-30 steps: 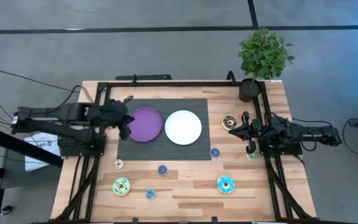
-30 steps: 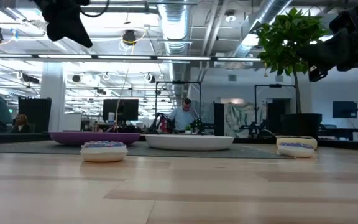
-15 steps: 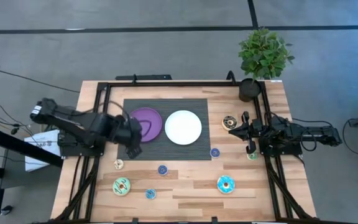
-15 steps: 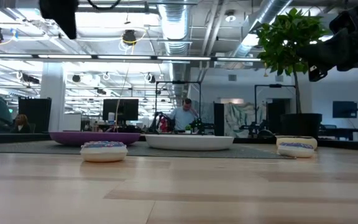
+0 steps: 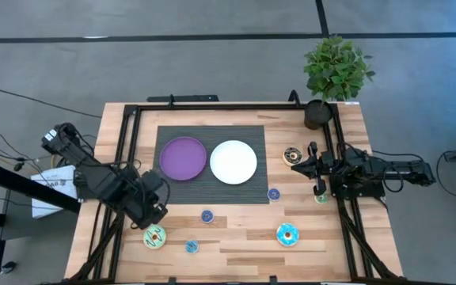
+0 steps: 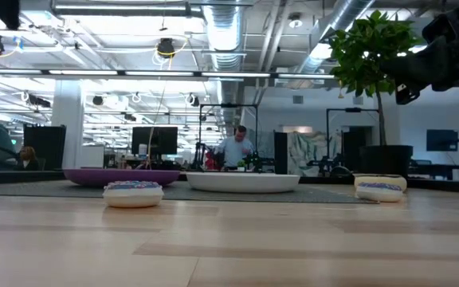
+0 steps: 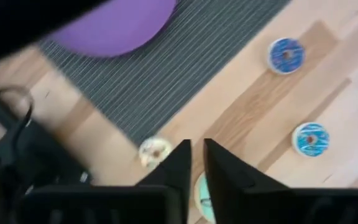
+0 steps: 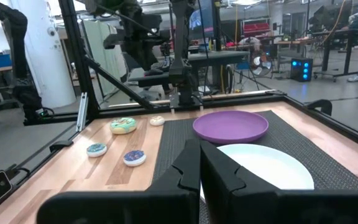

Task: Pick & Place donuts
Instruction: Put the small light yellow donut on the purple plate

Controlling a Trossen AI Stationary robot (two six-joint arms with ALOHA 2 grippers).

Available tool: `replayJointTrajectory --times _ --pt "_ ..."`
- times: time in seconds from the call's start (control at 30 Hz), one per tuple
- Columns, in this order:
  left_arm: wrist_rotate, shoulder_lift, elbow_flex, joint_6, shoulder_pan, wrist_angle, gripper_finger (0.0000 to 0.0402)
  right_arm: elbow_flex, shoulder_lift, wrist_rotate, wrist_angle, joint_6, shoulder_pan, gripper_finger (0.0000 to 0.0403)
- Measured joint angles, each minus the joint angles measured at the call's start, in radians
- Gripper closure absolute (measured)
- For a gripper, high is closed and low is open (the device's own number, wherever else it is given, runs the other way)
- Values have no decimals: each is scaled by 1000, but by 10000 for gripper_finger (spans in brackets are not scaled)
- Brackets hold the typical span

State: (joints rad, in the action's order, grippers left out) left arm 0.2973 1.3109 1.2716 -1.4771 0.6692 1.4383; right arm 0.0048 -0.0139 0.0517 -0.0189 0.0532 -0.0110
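Hovering over the desk's [image 5: 236, 237] front-left part, the left claw [image 7: 196, 163] shows its fingers nearly together with a slim gap, holding nothing, high above the light green donut [image 5: 155, 237] and beside the cream donut [image 7: 153, 150]. Blue donuts [image 5: 207, 216] lie along the front edge. The right claw [image 8: 199, 163] waits shut by the right edge, empty.

Layout, table from above
Mat [image 5: 212, 184] at table [image 5: 236, 245] centre-back w/ two plates [image 5: 183, 157] side by side on it; potted plant [image 5: 335, 75] at back right corner; donuts [image 5: 286, 233] scattered in front of & right of mat; left end effector [image 5: 153, 215] over front-left donuts, right end effector [image 5: 298, 162] at right edge.
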Motion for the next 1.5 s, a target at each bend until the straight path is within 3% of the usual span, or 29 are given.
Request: replayJointTrajectory --times 0.13,0.3,0.53,0.8,0.93,1.5 --pt "-31 0 0 -104 19 34 294 0 0 0 0 0 0 403" --pt "-87 0 -23 -126 20 -1 214 0 0 0 0 0 0 403" --pt "-208 0 -227 -194 24 -121 149 0 0 0 0 0 0 403" --pt "-284 0 -481 -222 24 -401 131 0 0 0 0 0 0 403" --pt "-283 1 -558 -269 23 -460 131 0 0 0 0 0 0 403" --pt "-245 0 -609 -253 -17 -495 132 0 0 0 0 0 0 403"
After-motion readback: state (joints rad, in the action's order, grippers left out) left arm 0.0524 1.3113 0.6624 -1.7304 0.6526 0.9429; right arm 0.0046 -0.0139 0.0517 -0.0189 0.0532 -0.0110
